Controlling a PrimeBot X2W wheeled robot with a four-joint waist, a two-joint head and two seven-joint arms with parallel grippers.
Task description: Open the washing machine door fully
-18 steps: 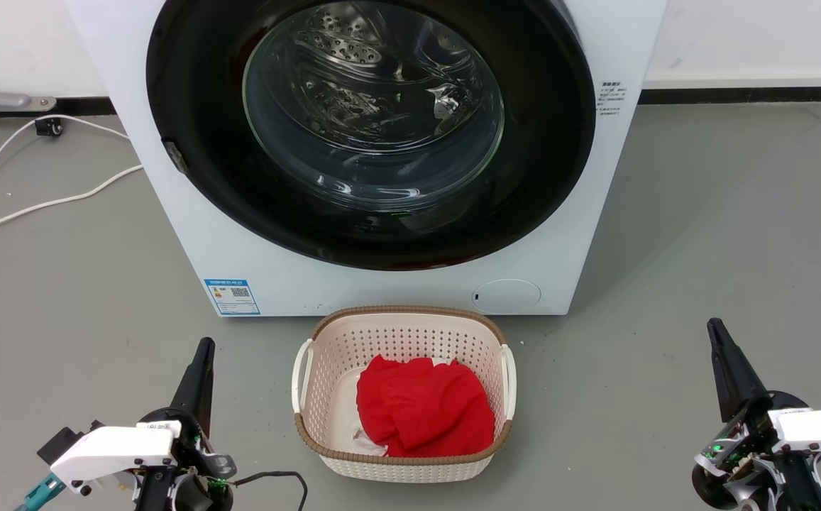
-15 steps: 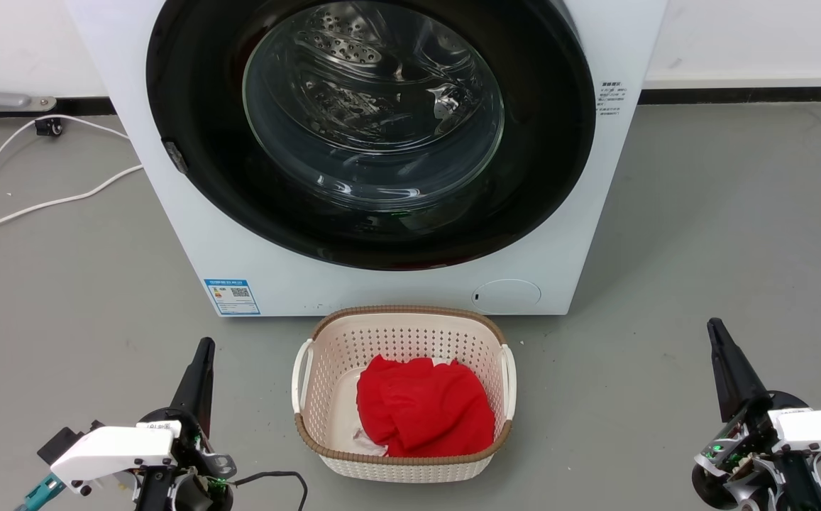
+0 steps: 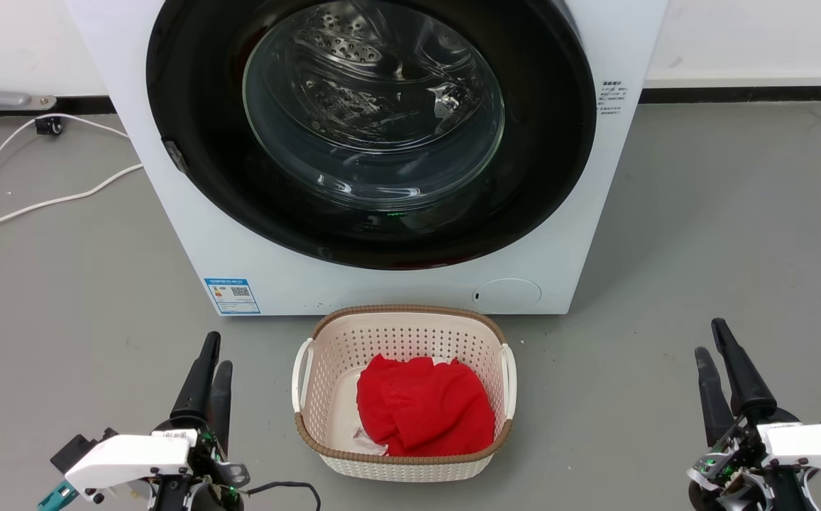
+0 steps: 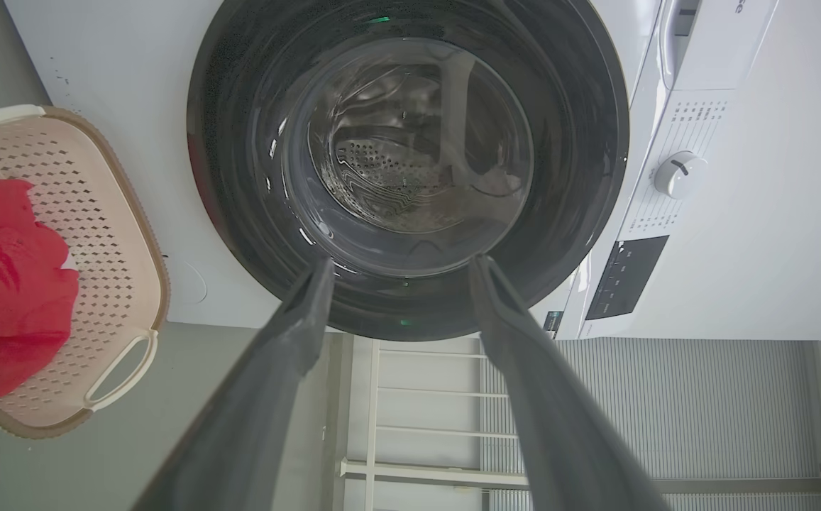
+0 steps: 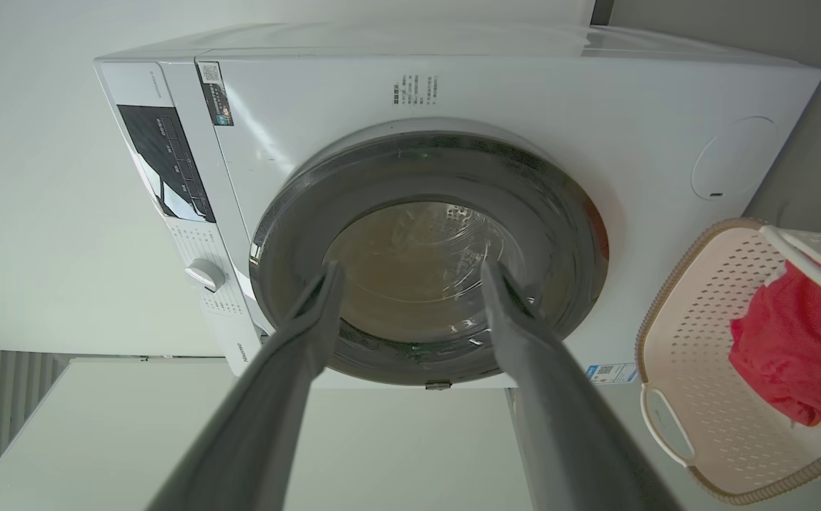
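Head view, with both wrist views. The washing machine door [image 3: 545, 142] fills the upper centre of the frame and stands slightly ajar, not flush against the white front of the washing machine [image 3: 190, 234], with the steel drum visible through its glass bowl. The left gripper [image 3: 217, 351] sits at the lower left and the right gripper [image 3: 709, 337] at the lower right. Both are well apart from the door and touch nothing. Half a second ago each gripper showed a single dark finger; now each shows two. The jaws have parted. In each wrist view the fingers [image 4: 296, 326] stand clearly spread and empty, framing the door between them. The basket [image 3: 403, 316] with the red cloth [image 3: 424, 408] rests on the floor just in front of the machine, between the arms, and is unmoved. A small metal fitting [image 3: 173, 156] marks the door's left edge; hinge or catch cannot be told. Judged from this, the task is at its start: the grippers appear readied, with the reach toward the door not yet begun.
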